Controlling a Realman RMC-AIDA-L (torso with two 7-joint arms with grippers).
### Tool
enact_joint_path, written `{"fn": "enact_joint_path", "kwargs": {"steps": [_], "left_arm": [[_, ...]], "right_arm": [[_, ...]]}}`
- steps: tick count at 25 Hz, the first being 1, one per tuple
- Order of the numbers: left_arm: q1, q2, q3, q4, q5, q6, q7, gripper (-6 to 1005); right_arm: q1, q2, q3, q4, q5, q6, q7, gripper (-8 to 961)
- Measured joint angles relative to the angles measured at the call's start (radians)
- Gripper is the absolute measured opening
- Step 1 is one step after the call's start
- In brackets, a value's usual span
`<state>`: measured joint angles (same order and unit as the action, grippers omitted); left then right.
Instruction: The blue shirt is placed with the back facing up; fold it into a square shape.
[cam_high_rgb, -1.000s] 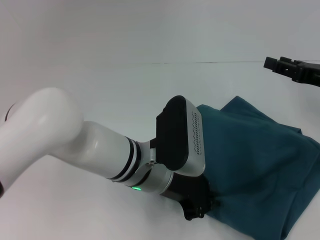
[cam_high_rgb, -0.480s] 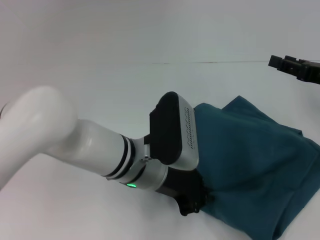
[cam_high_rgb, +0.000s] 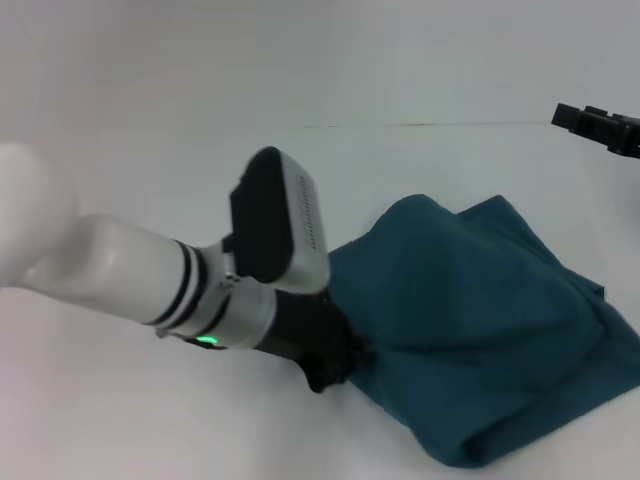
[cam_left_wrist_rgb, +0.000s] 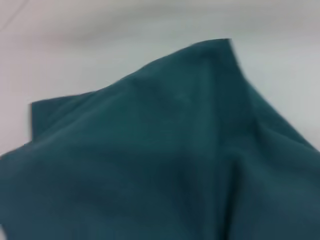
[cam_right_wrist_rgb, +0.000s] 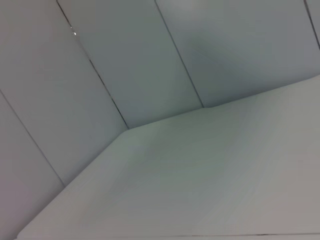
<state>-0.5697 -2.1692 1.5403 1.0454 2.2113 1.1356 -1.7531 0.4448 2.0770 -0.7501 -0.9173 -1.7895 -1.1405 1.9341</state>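
Here the large plain dark teal-blue knit T-shirt (cam_high_rgb: 480, 330) lies bunched on the right half of the white tabletop (cam_high_rgb: 150, 420), its left edge lifted into a peak while its right edge runs off the head view's side. The table's left half and far strip up to the back edge lie bare around it. The left gripper (cam_high_rgb: 335, 365), black and low over the table, is clamped on the shirt's left edge where the cloth gathers into folds. Its white forearm reaches in from the left, wrist camera housing tilted upward. The left wrist view shows mostly teal fabric (cam_left_wrist_rgb: 160, 160), with white tabletop beyond it. The right gripper (cam_high_rgb: 600, 128) hangs at the far right, well apart from the shirt; whether its fingers are apart cannot be told.
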Motion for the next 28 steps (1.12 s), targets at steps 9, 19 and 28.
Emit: {"fn": "enact_joint_path", "kwargs": {"steps": [9,19,28], "left_arm": [[0.021,0.004,-0.191,0.024,0.085,0.057,0.026,54],[0.033,0.023,-0.443,0.034,0.109,0.107,0.08,56],[0.041,0.04,-0.575,0.019,0.117,0.112,0.14,59]], "right_arm": [[0.0,0.0,0.0,-0.005,-0.002,0.017,0.033,591],[0.0,0.002,-0.001,-0.024,-0.002,0.008,0.088,592],[0.0,0.01,-0.026,-0.057,-0.002,-0.004,0.145,591]]}}
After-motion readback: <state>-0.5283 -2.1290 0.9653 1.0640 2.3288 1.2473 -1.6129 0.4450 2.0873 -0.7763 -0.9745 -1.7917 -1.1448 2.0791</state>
